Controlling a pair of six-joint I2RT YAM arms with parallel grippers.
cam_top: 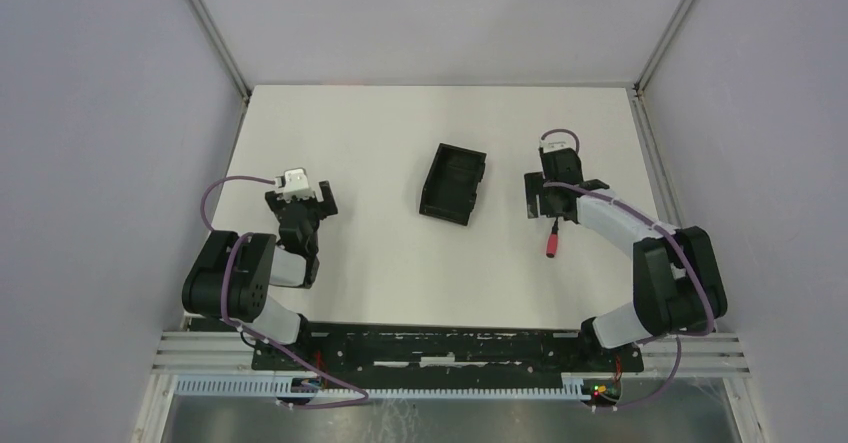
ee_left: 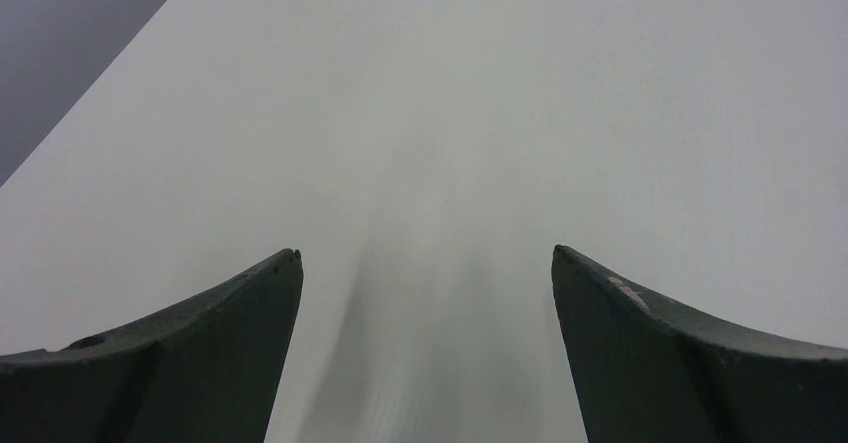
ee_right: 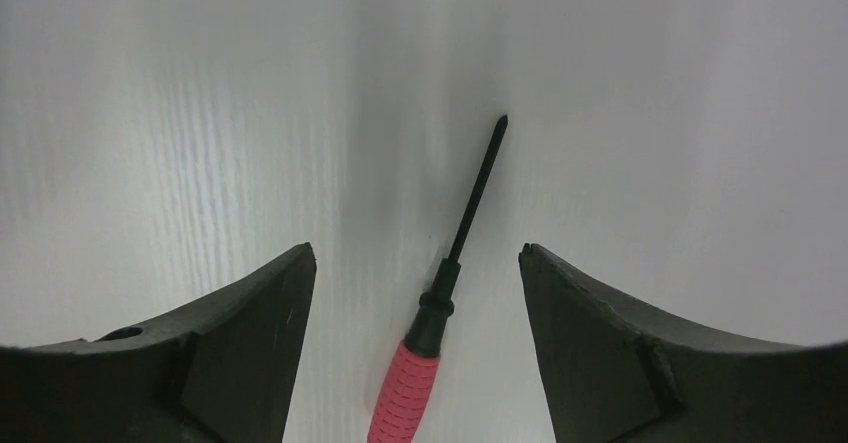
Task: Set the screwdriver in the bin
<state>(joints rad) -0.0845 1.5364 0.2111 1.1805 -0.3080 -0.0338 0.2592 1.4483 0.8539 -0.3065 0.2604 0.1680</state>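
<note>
- Wide apart and empty, the jaws of the right gripper stood either side of the screwdriver, touching neither its shaft nor its handle.
- Likewise parted, the jaws of the left gripper had only bare table between them.
- The screwdriver lay flat on the table toward the right edge, roughly midway between the near and far edges. Its red handle pointed to the near edge and its dark tip to the far one.
- The bin sat near the middle of the table, to the left of the screwdriver and apart from it, with nothing visible inside.
- Risk, as I judged it: the tool lay slanted across the gap and nearer one finger, so that finger might have met it first and rolled or spun it away.
- A second risk: closing on the thin shaft instead of the ribbed handle would probably have given a weak hold, and the tool could have pivoted or slipped during the carry.
- A third: the bin was small and low-walled, so a release off-centre might have left the tool hanging over a wall or lying outside.
- The right arm was bent at the elbow by the right edge, its forearm reaching far and left and its wrist turned down over the tool.
- The left arm sat folded near the left edge, away from both objects.
</note>
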